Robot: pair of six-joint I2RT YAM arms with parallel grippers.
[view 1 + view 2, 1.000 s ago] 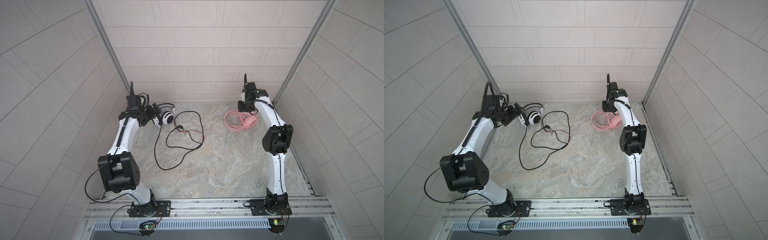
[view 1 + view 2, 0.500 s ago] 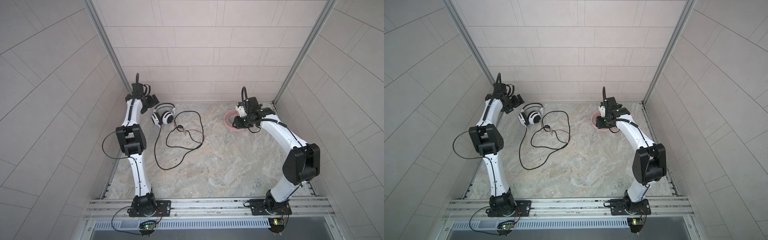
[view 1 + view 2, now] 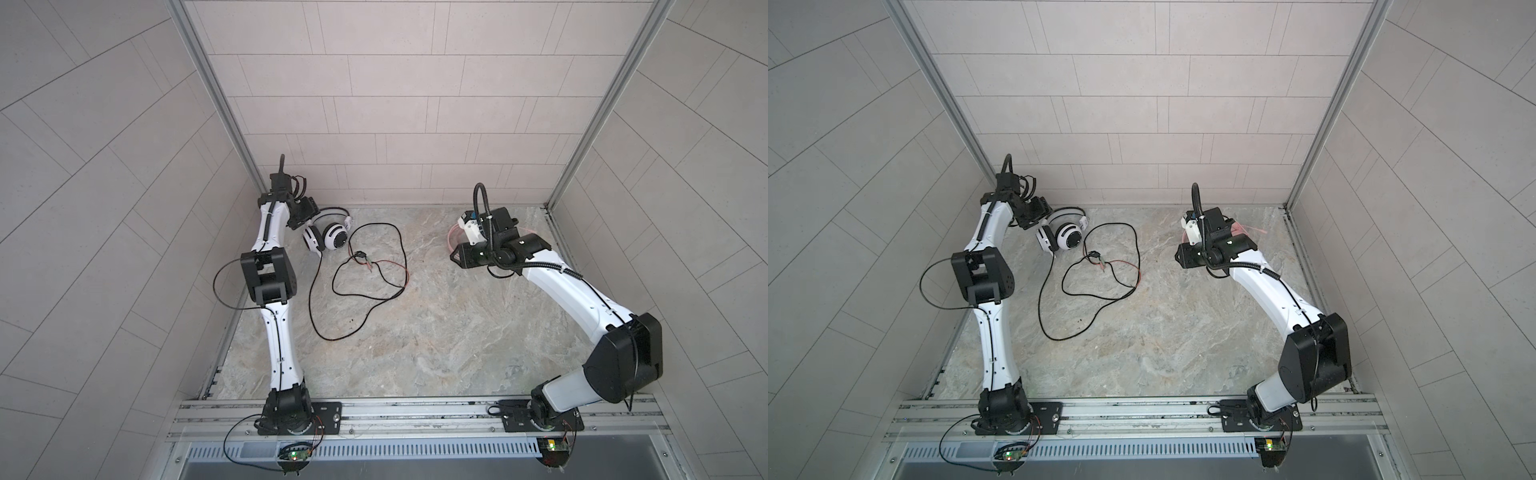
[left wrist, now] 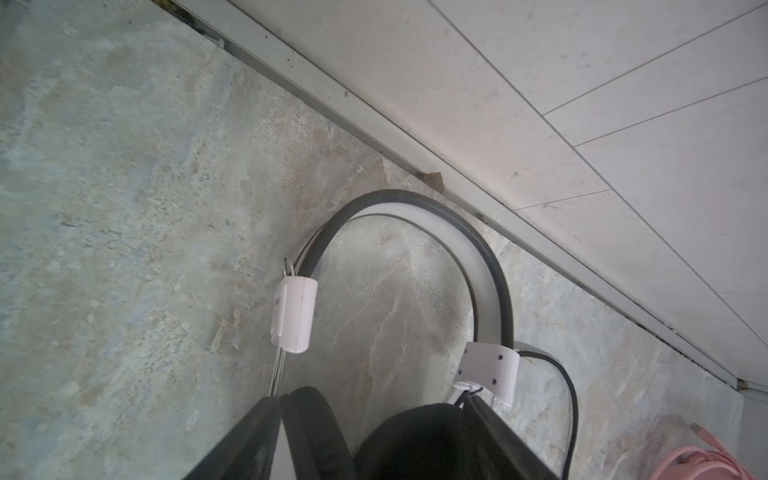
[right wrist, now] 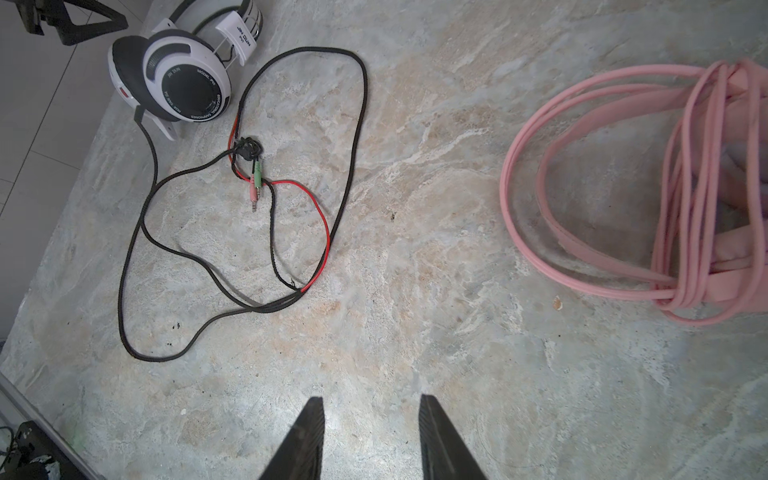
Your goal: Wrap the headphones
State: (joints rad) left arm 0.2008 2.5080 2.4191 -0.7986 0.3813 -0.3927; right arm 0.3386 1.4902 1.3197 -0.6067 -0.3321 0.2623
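Right wrist view showed the pink headset point(image 5: 735, 253) lying at the back right of the table point(image 3: 436, 332). Its thin pink cable was already wound in loops round band and cups, so that half looked done. Over the last second the right gripper point(image 5: 370, 419) had swung off it to point toward the middle, its fingers parted with nothing between them.

The white headset point(image 3: 328, 235) lay at the back left, near the corner. Its black cable point(image 5: 120, 311) sprawled loose across the table, so this one was not yet wrapped. The left arm had unfolded from a bent pose to a stretched one, with the left gripper point(image 3: 302, 216) kept right beside the headset. In the left wrist view its fingers straddled the two ear cups, but whether they pressed or merely flanked them could not be told. Work seemed to be shifting to the white set.

The white cups were glossy hard plastic with black padded cushions, joined by a curved, dark-edged band. The black cable looked braided, matte and limp. It split into thinner leads, one a red wire point(image 5: 328, 232), and ended in green and pink plugs point(image 5: 255, 183) beside a knot. The pink cable looked smooth. The table had a matte, marbled stone pattern.
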